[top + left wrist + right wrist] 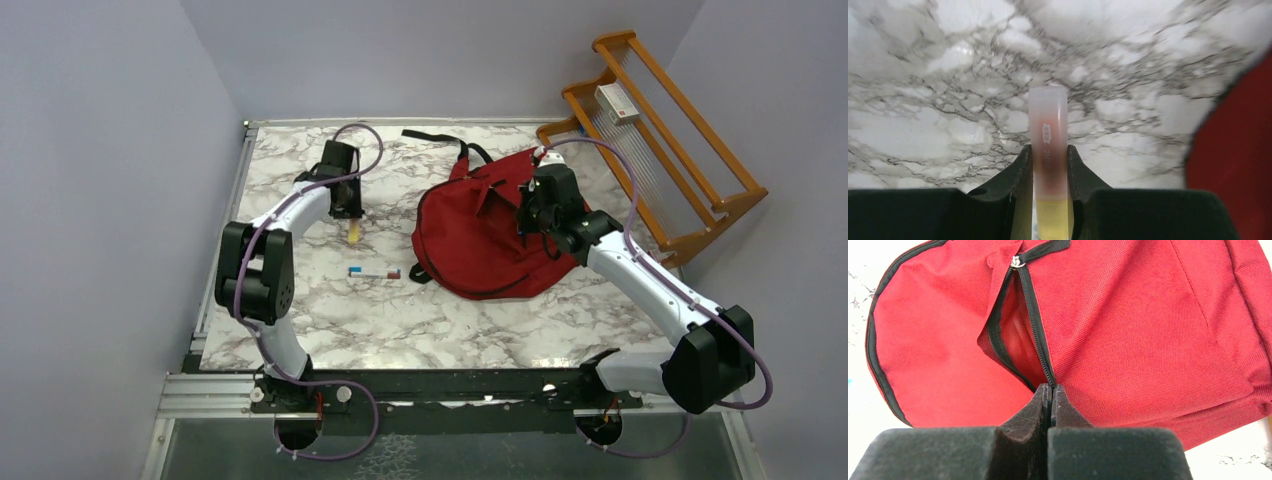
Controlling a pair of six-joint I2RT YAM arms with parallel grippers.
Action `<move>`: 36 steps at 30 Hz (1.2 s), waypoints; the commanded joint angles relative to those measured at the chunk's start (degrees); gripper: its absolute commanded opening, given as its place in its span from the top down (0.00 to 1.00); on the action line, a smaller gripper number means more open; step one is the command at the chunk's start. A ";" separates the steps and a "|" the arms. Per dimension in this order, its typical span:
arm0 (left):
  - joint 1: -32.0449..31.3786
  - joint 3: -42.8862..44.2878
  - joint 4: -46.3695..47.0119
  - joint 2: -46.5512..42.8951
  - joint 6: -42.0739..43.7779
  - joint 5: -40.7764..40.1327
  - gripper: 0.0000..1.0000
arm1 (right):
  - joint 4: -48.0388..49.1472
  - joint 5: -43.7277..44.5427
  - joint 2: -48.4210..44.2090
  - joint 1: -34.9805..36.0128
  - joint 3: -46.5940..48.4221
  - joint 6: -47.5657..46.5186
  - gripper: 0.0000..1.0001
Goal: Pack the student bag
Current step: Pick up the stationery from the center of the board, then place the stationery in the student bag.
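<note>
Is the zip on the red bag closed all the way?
No, in the right wrist view the zip of the student bag gapes apart, showing the inside.

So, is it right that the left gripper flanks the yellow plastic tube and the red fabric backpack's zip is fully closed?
No: the right wrist view shows the zip of the red fabric backpack open. The left gripper does flank the yellow plastic tube.

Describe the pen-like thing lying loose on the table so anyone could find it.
Start at the red backpack on the marble table. Just off its left edge lies a thin pen. Unlike the yellow tube in the left end effector, it has one blue and one red end.
</note>
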 commanded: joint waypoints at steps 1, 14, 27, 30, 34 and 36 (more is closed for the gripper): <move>-1.69 6.75 0.89 -8.92 -3.19 5.76 1.00 | 0.50 0.46 -1.40 0.38 1.06 1.36 1.00; -17.17 5.62 15.51 -14.84 -19.65 15.40 1.00 | 1.55 1.23 -2.47 0.38 2.97 2.97 0.99; -27.79 7.91 23.49 -2.95 -30.85 23.51 1.00 | 0.66 2.60 -3.76 0.38 3.08 2.98 0.99; -28.85 10.03 23.58 0.33 -33.38 24.17 1.00 | 0.58 2.58 -4.13 0.39 2.63 3.24 0.99; -29.62 11.03 23.82 2.95 -35.22 23.60 1.00 | 0.18 2.11 -4.75 0.44 2.67 3.64 1.00; -29.69 11.74 24.34 4.30 -35.89 23.78 1.00 | 0.50 2.01 -5.24 0.37 2.25 3.64 0.99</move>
